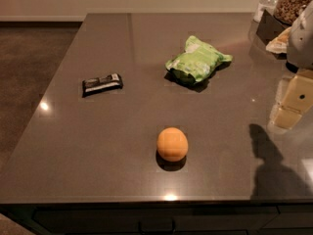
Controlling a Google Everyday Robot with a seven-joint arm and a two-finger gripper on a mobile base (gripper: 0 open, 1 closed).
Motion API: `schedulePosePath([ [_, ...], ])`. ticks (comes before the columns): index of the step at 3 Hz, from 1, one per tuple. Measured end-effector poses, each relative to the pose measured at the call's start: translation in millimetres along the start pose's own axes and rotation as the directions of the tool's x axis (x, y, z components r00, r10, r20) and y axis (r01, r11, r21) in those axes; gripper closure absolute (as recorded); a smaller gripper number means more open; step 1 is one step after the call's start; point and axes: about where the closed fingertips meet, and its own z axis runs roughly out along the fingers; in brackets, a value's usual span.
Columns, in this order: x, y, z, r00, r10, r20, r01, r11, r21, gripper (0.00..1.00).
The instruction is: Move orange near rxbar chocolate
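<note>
Orange (172,144) sits front centre on the countertop (98,146), near the front edge, nothing touching it. The countertop is dark grey and glossy.

Next in size, the gripper (292,102): cream-coloured, at the far right edge above the counter and well apart from the fruit. Nothing is seen in it. Released or clenched, cannot tell.

The green snack bag (198,60) lies back centre-right, crumpled, and looks sealed with its contents hidden. A jar (293,1) in the back right corner holds brownish, granola-like stuff. A dark box (271,26) sits beside it, contents unclear.

Smallest: the rxbar chocolate (102,83), flat, left of centre, back-left of the fruit and well apart from it.

The step in hand, my read, is to reach and grasp; nothing is done yet. The fruit is round and smooth, so it will likely roll. Come down from straight above, centre on the widest part and grip firmly. Carry it back-left, set it just beside the bar without nudging it, and let go low so it stays put. That route keeps away from the bag.
</note>
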Motion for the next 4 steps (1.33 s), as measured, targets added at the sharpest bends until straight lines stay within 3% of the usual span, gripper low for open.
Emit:
schedulePosePath([
  [1,0.0,0.0,0.0,1.0,0.0,0.0,0.0,1.0,0.0,0.0],
  [2,-12.9,5.5,-1.7,0.999,-0.005,0.049,0.006,0.9997,-0.024,0.0],
  [4,-66.7,36.2,25.4,0.979,-0.029,0.204,0.053,0.992,-0.115,0.0],
])
